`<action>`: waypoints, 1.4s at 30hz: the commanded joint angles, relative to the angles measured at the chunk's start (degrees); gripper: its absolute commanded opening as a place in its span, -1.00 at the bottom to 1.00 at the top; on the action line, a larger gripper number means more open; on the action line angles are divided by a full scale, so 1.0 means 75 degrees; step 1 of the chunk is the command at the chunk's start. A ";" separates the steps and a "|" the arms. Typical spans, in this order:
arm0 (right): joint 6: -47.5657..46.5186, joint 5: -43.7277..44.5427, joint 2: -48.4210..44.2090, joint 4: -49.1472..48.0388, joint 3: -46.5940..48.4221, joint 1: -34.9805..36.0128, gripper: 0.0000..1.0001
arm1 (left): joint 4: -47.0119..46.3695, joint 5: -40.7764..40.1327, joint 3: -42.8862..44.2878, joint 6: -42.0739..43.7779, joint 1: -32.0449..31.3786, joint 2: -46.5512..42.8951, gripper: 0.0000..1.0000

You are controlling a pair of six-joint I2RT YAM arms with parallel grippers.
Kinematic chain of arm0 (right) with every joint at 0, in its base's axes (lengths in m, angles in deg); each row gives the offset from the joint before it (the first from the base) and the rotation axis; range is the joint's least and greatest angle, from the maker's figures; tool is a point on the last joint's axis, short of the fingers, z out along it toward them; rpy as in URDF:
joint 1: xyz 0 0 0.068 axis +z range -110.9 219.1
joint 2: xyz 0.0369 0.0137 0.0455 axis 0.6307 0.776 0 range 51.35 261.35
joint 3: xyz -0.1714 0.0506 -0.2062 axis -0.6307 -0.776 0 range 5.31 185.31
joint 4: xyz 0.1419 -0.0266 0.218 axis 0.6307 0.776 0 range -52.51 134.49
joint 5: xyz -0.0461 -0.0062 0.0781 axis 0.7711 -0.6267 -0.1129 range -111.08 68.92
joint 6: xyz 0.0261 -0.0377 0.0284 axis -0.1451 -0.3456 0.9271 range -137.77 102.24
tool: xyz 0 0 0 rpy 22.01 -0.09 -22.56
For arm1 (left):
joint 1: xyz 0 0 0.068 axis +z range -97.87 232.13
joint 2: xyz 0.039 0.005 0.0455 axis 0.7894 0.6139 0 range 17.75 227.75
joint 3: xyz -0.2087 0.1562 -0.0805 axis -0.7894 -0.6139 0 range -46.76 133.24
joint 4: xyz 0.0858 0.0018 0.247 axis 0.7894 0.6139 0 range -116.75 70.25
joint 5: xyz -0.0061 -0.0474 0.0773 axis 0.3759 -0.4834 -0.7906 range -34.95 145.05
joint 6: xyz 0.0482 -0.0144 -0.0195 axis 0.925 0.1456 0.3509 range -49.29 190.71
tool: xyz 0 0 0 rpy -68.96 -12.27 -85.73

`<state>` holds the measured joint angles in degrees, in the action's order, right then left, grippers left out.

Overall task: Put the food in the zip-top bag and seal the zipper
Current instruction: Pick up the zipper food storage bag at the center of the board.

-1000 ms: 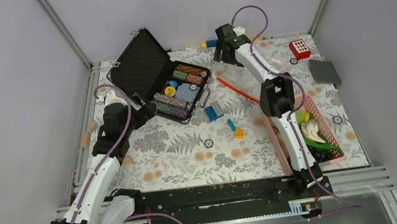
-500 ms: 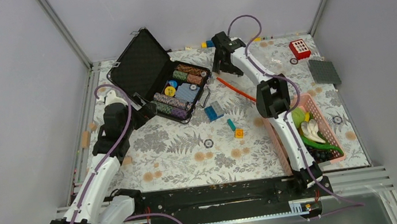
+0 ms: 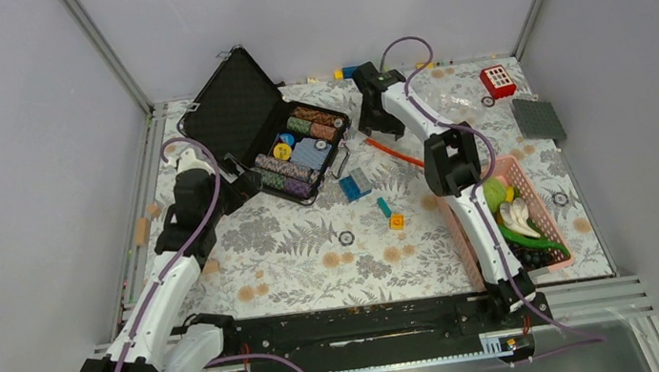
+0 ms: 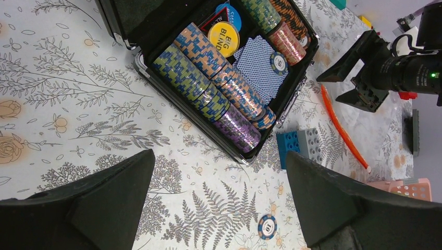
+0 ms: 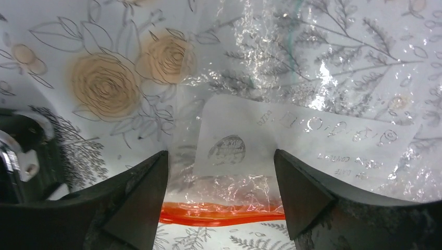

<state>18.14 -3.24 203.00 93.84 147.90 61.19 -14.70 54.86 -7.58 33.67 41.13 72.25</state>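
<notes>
Right pincer [image 3: 382, 129] lower than before, open over zip-top bag [image 5: 312, 78]

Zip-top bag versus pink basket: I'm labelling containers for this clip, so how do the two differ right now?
The clear floppy plastic zip-top bag lies flat, the floral tablecloth showing through; the pink plastic lattice basket stands rigid. The bag shows no food inside; the basket holds the toy foods. The bag lies farther back than the basket. Both rest on the cloth's right half.

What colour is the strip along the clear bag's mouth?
Orange-red zipper strip, clearest in the right wrist view.
</notes>
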 commanded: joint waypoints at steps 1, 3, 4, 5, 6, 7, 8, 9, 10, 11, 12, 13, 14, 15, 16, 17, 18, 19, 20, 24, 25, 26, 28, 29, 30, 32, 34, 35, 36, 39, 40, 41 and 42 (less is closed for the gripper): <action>-0.0224 -0.0017 -0.0582 0.0800 -0.0673 0.0073 0.61 | -0.0252 0.0247 0.0354 0.0099 0.0020 0.0088 0.97; -0.0375 -0.0303 -0.0722 0.0817 -0.1021 0.0068 0.60 | -0.0203 0.0295 0.0383 0.0098 0.0016 0.0127 0.97; -0.0411 -0.0415 -0.0791 0.0835 -0.1160 0.0067 0.59 | -0.0190 0.0305 0.0395 0.0104 0.0016 0.0134 0.97; -0.0421 -0.0468 -0.0871 0.0864 -0.1293 0.0077 0.58 | -0.0175 0.0306 0.0396 0.0093 0.0023 0.0123 0.97; -0.0426 -0.0569 -0.0943 0.0864 -0.1470 0.0074 0.55 | -0.0163 0.0306 0.0380 0.0098 0.0024 0.0114 0.98; -0.0443 -0.0627 -0.1002 0.0856 -0.1644 0.0078 0.49 | -0.0155 0.0305 0.0384 0.0089 0.0026 0.0085 0.98; -0.0434 -0.0668 -0.1074 0.0855 -0.1799 0.0068 0.40 | -0.0141 0.0304 0.0368 0.0097 0.0026 0.0046 0.97; -0.0447 -0.0724 -0.1140 0.0843 -0.1951 0.0067 0.34 | -0.0132 0.0300 0.0352 0.0085 0.0035 0.0015 0.97; -0.0431 -0.0749 -0.1253 0.0743 -0.2147 0.0070 0.32 | -0.0135 0.0295 0.0338 0.0086 0.0027 -0.0024 0.98; -0.0413 -0.0769 -0.1376 0.0592 -0.2395 0.0067 0.27 | -0.0128 0.0291 0.0313 0.0081 0.0035 -0.0060 0.97; -0.0380 -0.0760 -0.1507 0.0411 -0.2624 0.0067 0.18 | -0.0122 0.0284 0.0305 0.0074 0.0029 -0.0092 0.97; -0.0335 -0.0749 -0.1641 0.0206 -0.2886 0.0070 0.07 | -0.0105 0.0283 0.0297 0.0063 0.0026 -0.0130 0.98; -0.0288 -0.0734 -0.1763 -0.0050 -0.3122 0.0070 -0.04 | -0.0088 0.0299 0.0305 0.0062 0.0032 -0.0165 0.97; -0.0260 -0.0734 -0.1879 -0.0221 -0.3329 0.0067 -0.20 | -0.0074 0.0311 0.0307 0.0050 0.0027 -0.0189 0.97; -0.0258 -0.0729 -0.1992 -0.0408 -0.3542 0.0067 -0.35 | -0.0053 0.0327 0.0302 0.0038 0.0026 -0.0218 0.98; -0.0251 -0.0733 -0.2097 -0.0556 -0.3724 0.0067 -0.49 | -0.0033 0.0319 0.0296 0.0031 0.0035 -0.0258 0.98; -0.0262 -0.0744 -0.2218 -0.0734 -0.3889 0.0060 -0.62 | -0.0026 0.0318 0.0299 0.0012 0.0033 -0.0294 0.98; -0.0263 -0.0750 -0.2339 -0.0866 -0.4038 0.0063 -0.82 | -0.0017 0.0332 0.0289 0.0006 0.0030 -0.0332 0.98; -0.0279 -0.0746 -0.2460 -0.1001 -0.4160 0.0046 -1.00 | -0.0004 0.0337 0.0285 -0.0004 0.0028 -0.0374 0.98; -0.0512 -0.1116 -0.3303 -0.1758 -0.4745 0.0043 -1.00 | -0.0099 0.0776 0.0262 0.0046 0.0027 -0.0535 0.98; -0.0564 -0.1299 -0.3616 -0.1984 -0.4926 0.0045 -1.00 | -0.0188 0.1012 0.0248 0.0112 0.0029 -0.0575 0.97; -0.0601 -0.1505 -0.3971 -0.2199 -0.5199 0.0044 -1.00 | -0.0325 0.1302 0.0208 0.0176 0.0029 -0.0629 0.98; -0.0679 -0.1874 -0.4836 -0.2558 -0.5682 0.0056 -1.00 | -0.0660 0.1932 0.0092 0.0273 0.0016 -0.0754 0.97; -0.0736 -0.2010 -0.5233 -0.2739 -0.5982 0.0065 -1.00 | -0.0833 0.2230 0.0034 0.0306 0.0014 -0.0801 0.97; -0.0797 -0.2138 -0.5629 -0.2876 -0.6291 0.0061 -1.00 | -0.0941 0.2473 0.0001 0.0316 0.0013 -0.0841 0.97; -0.0736 -0.2335 -0.6435 -0.3135 -0.6968 0.0057 -1.00 | -0.1086 0.2853 0.0000 0.0319 0.0003 -0.0856 0.97; -0.0378 -0.2796 -0.7316 -0.3664 -0.7752 0.0059 -1.00 | -0.1249 0.3225 -0.0020 0.0316 -0.0031 -0.0850 0.98; -0.0064 -0.3051 -0.7706 -0.3985 -0.8144 0.0060 -1.00 | -0.1403 0.3410 -0.0056 0.0326 -0.0068 -0.0862 0.97; 0.0255 -0.3369 -0.8079 -0.4356 -0.8478 0.0057 -1.00 | -0.1536 0.3608 -0.0091 0.0304 -0.0134 -0.0867 0.97; 0.1094 -0.4744 -0.8903 -0.5169 -0.9127 0.0084 -1.00 | -0.2053 0.4469 -0.0146 0.0669 -0.0595 -0.0798 0.97; 0.1292 -0.5019 -0.9126 -0.5298 -0.9233 0.0125 -1.00 | -0.2113 0.4544 -0.0133 0.0893 -0.0872 -0.0779 0.98; 0.1447 -0.5197 -0.9323 -0.5340 -0.9278 0.0187 -1.00 | -0.2116 0.4436 -0.0101 0.1184 -0.1217 -0.0765 0.97; 0.1594 -0.5363 -0.9501 -0.5344 -0.9300 0.0307 -1.00 | -0.2034 0.4082 -0.0047 0.1450 -0.1593 -0.0763 0.97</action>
<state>22.38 -32.00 135.38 60.43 80.56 61.38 -23.97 81.28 -8.43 37.37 36.21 66.62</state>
